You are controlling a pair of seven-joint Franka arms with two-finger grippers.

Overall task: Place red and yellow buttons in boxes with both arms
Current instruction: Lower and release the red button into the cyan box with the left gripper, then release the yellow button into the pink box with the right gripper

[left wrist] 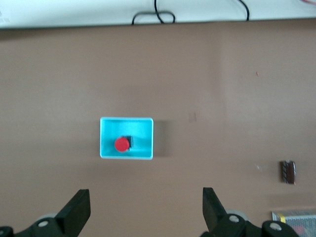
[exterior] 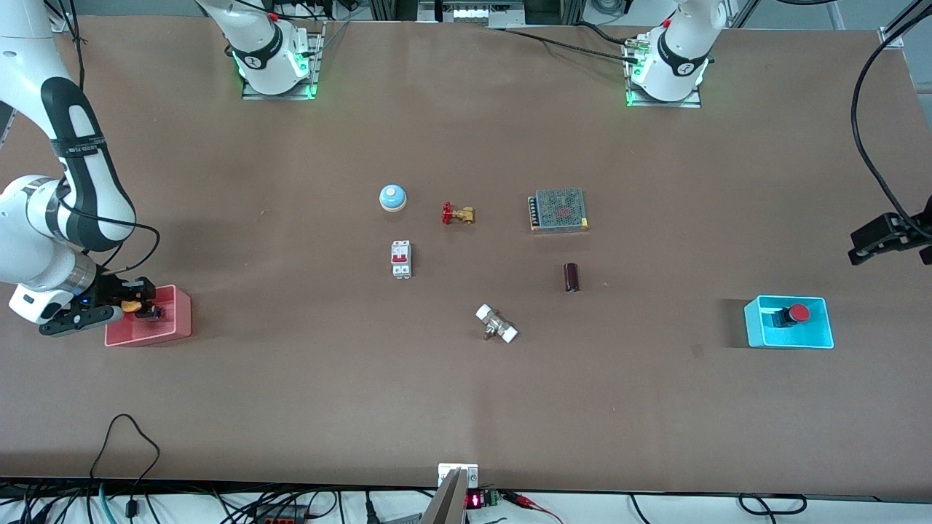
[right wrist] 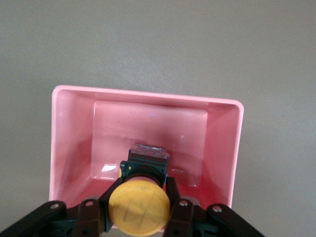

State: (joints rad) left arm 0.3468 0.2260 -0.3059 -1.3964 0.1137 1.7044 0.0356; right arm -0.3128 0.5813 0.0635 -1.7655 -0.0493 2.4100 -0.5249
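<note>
**Yellow button poised over pink box as red one sits home**

I have the right gripper clamped on the yellow button, holding it over the pink box at the right arm's end of the table, well in from both long edges. The wrist view shows the black body pointing down into the box and the cap pinched between the fingers.

At the left arm's end of the table, the red button already lies inside the cyan box. The left gripper moves high up, off to one side of it, its fingers spread wide with nothing between them.

My worry is the release. The button seems to hang near the box wall nearest the arm rather than over the middle, so if I let go here it could catch the rim and tip out onto the table. Its round cap could also let it roll. The box looks light, and a low finger brushing the wall might shove it along the tabletop.

The blue bell, brass valve and other parts mid-table stay out of my path.
</note>
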